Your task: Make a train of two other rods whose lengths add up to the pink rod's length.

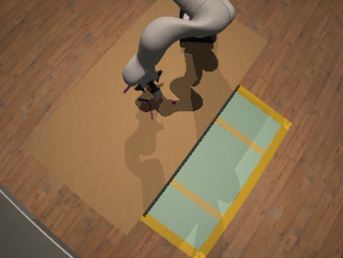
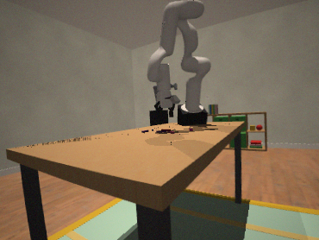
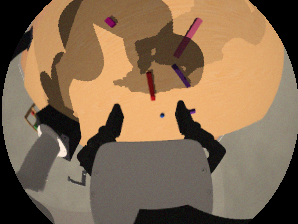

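Fingers spread wide, empty, hanging above the table (image 3: pixel 220 36); red rod (image 3: pixel 150 86) just beyond, likely the first pick, pairing with the magenta rod (image 3: pixel 111 22) far left.

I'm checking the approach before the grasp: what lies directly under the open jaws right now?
Between the open gripper jaws, the wrist view shows bare tan table and one tiny blue rod. The short red rod lies just beyond. Anything beneath the grey gripper body is hidden.
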`<action>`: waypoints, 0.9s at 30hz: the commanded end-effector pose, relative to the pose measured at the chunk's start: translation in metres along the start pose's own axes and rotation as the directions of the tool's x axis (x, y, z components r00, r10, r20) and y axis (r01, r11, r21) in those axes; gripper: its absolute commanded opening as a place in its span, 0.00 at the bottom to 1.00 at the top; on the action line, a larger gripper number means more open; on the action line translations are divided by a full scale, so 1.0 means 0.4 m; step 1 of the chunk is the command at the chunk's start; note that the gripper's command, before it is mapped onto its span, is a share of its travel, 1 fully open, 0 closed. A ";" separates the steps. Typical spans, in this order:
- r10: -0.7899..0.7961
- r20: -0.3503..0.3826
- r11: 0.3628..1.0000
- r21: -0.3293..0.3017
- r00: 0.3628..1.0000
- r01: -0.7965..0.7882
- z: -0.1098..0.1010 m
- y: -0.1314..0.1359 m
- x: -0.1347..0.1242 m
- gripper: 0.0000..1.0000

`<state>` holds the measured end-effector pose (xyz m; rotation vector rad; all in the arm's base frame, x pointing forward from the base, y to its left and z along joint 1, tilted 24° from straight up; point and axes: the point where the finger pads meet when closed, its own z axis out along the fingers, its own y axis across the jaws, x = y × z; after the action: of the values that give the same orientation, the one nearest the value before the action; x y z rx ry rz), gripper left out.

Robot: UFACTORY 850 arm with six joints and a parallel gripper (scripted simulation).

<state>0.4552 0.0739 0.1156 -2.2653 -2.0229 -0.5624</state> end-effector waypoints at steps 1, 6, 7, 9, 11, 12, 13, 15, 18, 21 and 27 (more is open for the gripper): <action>-0.086 -0.016 0.995 -0.058 0.996 0.085 0.001 0.004 -0.011 1.00; -0.111 -0.015 0.992 -0.058 0.994 0.110 0.001 0.005 -0.014 1.00; -0.111 -0.015 0.992 -0.058 0.994 0.110 0.001 0.005 -0.014 1.00; -0.111 -0.015 0.992 -0.058 0.994 0.110 0.001 0.005 -0.014 0.24; -0.111 -0.015 0.992 -0.058 0.994 0.110 0.001 0.005 -0.014 0.24; -0.111 -0.015 0.992 -0.058 0.994 0.110 0.001 0.005 -0.014 0.24; -0.111 -0.015 0.992 -0.058 0.994 0.110 0.001 0.005 -0.014 0.24; -0.111 -0.015 0.992 -0.058 0.994 0.110 0.001 0.005 -0.014 0.24; -0.111 -0.015 0.992 -0.058 0.994 0.110 0.001 0.005 -0.014 0.24; -0.111 -0.015 0.992 -0.058 0.994 0.110 0.001 0.005 -0.014 0.24; -0.111 -0.015 0.992 -0.058 0.994 0.110 0.001 0.005 -0.014 0.24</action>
<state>0.4564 0.0683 0.1134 -2.1788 -2.1610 -0.6519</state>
